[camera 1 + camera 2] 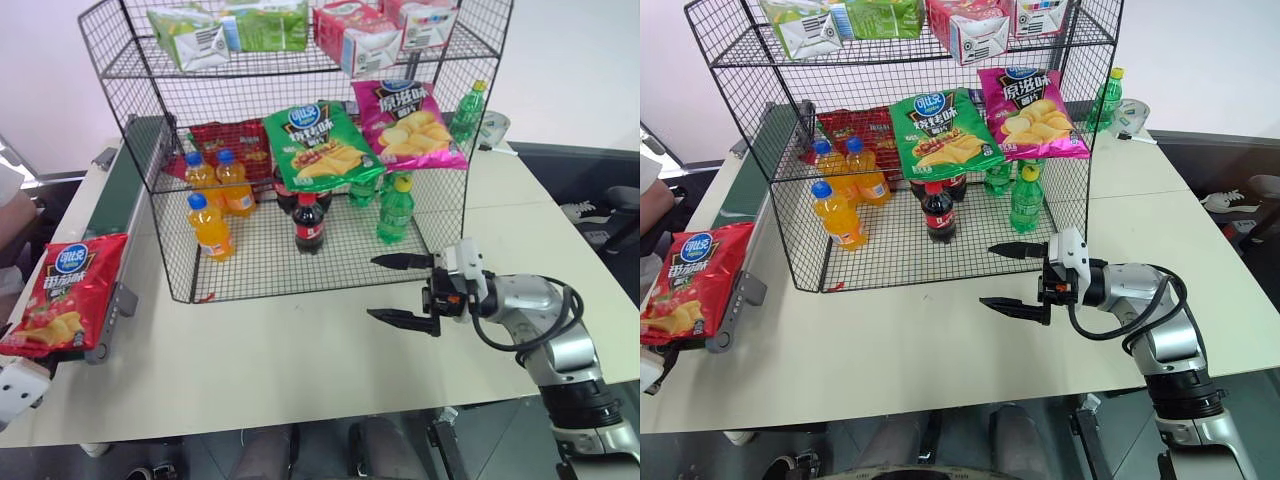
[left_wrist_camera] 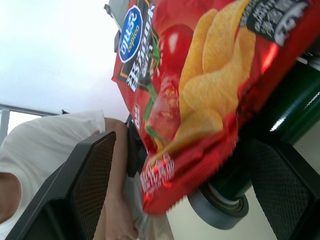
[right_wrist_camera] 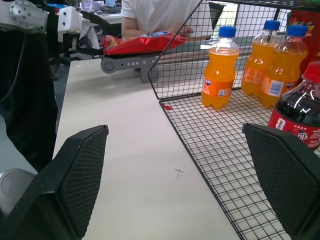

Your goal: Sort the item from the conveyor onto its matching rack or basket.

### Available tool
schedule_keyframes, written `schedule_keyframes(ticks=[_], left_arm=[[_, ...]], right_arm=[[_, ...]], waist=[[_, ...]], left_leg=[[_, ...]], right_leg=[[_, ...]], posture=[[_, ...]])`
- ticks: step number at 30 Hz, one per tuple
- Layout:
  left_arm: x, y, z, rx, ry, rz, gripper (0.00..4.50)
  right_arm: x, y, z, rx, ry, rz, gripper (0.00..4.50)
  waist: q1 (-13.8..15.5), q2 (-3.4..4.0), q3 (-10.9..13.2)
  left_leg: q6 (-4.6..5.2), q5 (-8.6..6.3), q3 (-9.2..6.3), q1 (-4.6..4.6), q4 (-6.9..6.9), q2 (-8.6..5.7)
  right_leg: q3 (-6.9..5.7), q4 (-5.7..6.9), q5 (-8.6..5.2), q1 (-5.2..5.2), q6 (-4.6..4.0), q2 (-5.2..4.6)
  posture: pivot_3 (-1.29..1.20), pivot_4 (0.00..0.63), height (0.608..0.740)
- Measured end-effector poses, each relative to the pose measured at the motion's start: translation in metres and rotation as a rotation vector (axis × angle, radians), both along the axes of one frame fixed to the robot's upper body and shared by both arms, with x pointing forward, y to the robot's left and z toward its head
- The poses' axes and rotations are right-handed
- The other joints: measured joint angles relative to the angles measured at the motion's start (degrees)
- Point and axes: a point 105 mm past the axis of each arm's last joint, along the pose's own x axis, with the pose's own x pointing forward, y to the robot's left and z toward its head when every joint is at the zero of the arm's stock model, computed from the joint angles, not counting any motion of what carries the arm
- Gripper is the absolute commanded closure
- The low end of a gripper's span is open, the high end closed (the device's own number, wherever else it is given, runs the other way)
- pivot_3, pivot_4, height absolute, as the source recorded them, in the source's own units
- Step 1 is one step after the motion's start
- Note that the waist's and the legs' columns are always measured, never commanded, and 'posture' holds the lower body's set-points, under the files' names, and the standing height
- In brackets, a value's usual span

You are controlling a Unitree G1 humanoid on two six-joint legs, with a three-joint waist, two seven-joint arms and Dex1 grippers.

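Your left hand [image 2: 175, 200], fingers spread wide and empty, sits right at the near end of the shiny red chip bag [image 1: 64, 297], which lies lengthwise along the dark-green conveyor belt [image 1: 130, 180], far from your right hand [image 1: 402, 290].

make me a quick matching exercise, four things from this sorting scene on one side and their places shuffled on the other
Things:
1. red chip bag
2. green chip bag
3. cola bottle
4. right gripper

Places:
A. standing on the floor of the wire rack
B. open, over the table in front of the rack
C. at the end of the conveyor
D. lying beside the pink chip bag

Pairs: 1-C, 2-D, 3-A, 4-B
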Motion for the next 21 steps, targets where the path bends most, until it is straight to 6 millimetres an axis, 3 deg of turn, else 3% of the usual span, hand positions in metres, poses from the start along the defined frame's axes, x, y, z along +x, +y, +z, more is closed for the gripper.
schedule_keyframes(ticks=[10, 13, 19, 20, 21], left_arm=[[0.007, -0.004, 0.0, 0.002, -0.013, -0.031, 0.38], [0.011, -0.005, -0.002, -0.002, -0.007, -0.045, 1.19], [0.021, -0.003, -0.001, -0.009, -0.011, -0.047, 4.11], [0.022, -0.003, 0.0, -0.008, -0.016, -0.046, 4.48], [0.024, -0.003, 0.0, -0.008, -0.019, -0.044, 4.48]], right_arm=[[0.0, 0.0, 0.0, 0.001, -0.011, 0.0, 0.0], [0.0, 0.0, 0.0, 0.001, -0.011, 0.001, 0.0], [-0.001, 0.001, -0.002, 0.0, -0.005, 0.002, 0.0], [-0.001, 0.001, -0.002, 0.0, -0.004, 0.002, 0.0], [-0.001, 0.001, -0.002, -0.001, -0.004, 0.002, 0.0]], waist=[[0.2, 0.05, 0.0], [0.1, 0.05, 0.0], [-0.1, 0.01, -0.1], [-0.1, 0.01, 0.0], [-0.1, 0.01, 0.0]], left_leg=[[0.0, 0.0, 0.0, 0.01, 0.02, 0.0], [0.0, 0.0, 0.0, 0.01, 0.01, 0.0], [0.0, 0.0, 0.01, 0.01, 0.02, 0.0], [0.0, 0.0, 0.02, 0.01, 0.02, 0.0], [0.0, 0.0, 0.02, 0.01, 0.02, 0.0]], right_leg=[[-0.02, 0.01, 0.0, 0.03, 0.0, 0.0], [-0.02, 0.01, 0.0, 0.02, 0.0, 0.0], [-0.02, 0.03, 0.0, 0.0, 0.0, 0.0], [-0.01, 0.03, 0.0, 0.0, 0.0, 0.0], [-0.01, 0.03, 0.0, 0.0, 0.01, 0.01]], posture=[[0.0, 0.15, 0.74], [0.0, 0.15, 0.74], [0.0, 0.15, 0.74], [0.0, 0.15, 0.74], [0.0, 0.15, 0.74]])
